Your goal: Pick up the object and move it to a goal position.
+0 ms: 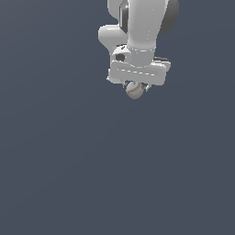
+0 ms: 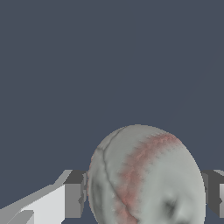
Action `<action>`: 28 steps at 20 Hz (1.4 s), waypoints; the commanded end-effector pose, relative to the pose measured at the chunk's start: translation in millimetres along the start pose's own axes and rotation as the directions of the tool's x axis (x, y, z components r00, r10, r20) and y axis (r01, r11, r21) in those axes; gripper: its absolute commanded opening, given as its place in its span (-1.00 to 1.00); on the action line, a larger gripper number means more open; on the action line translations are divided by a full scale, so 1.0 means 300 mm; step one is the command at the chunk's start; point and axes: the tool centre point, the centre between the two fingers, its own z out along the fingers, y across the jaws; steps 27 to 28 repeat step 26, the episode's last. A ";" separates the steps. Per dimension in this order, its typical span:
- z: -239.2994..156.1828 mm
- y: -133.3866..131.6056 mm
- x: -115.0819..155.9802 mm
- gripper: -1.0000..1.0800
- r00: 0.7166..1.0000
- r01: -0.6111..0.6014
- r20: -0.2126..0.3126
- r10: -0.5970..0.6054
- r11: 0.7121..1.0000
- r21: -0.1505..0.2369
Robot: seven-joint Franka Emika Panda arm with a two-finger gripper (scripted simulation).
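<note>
The object is a small off-white ball [image 1: 134, 90] with thin red seam lines. In the exterior view it hangs just under the white arm's hand, near the top of the picture. My gripper [image 1: 135, 88] is shut on it, its fingers mostly hidden behind the hand and the ball. In the wrist view the ball [image 2: 146, 177] fills the space between the two grey fingertips [image 2: 74, 194], which press on either side of it. The ball appears held above the dark floor. No goal marker shows.
A plain dark blue-grey surface [image 1: 69, 160] fills both views. The arm's white links [image 1: 142, 27] reach in from the top of the exterior view. No other objects show.
</note>
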 end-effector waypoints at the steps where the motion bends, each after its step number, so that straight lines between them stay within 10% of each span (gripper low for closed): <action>1: -0.089 -0.038 -0.042 -1.00 1.000 0.000 -0.001 0.000 1.000 0.000; 14: -0.415 -0.191 -0.184 -1.00 1.000 0.000 0.000 0.000 1.000 0.002; 28: -0.471 -0.220 -0.201 -1.00 1.000 -0.001 0.000 0.001 1.000 0.003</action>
